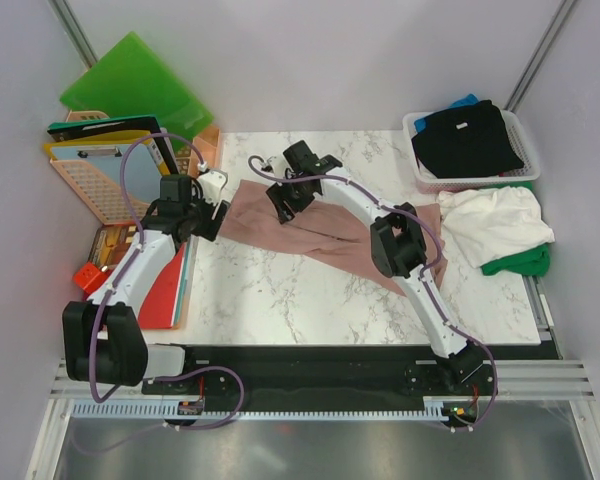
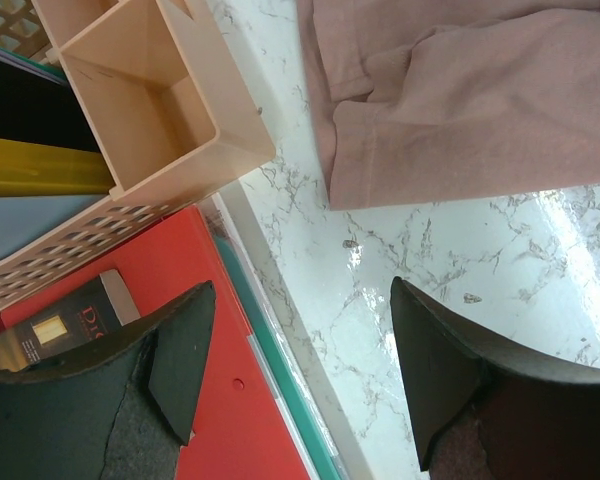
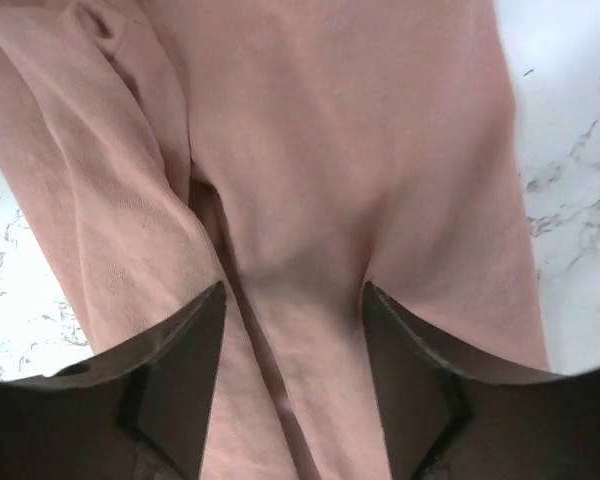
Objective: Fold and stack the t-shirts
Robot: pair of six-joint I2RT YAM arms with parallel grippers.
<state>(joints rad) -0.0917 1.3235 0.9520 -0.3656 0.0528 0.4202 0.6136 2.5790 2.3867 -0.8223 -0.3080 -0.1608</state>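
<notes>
The dusty pink t-shirt lies crumpled in a diagonal band across the marble table. My right gripper is pressed down onto its upper left part. In the right wrist view the jaws stand apart, with a raised fold of the pink cloth between them. My left gripper hovers open just left of the shirt. In its own view it is empty over the table's left edge, short of the shirt's hem. A black t-shirt and a blue one fill the basket. White and green shirts lie beside it.
A white basket stands at the back right. At the left are a green folder, a red folder, a peach lattice tray and a peach open box close to the left gripper.
</notes>
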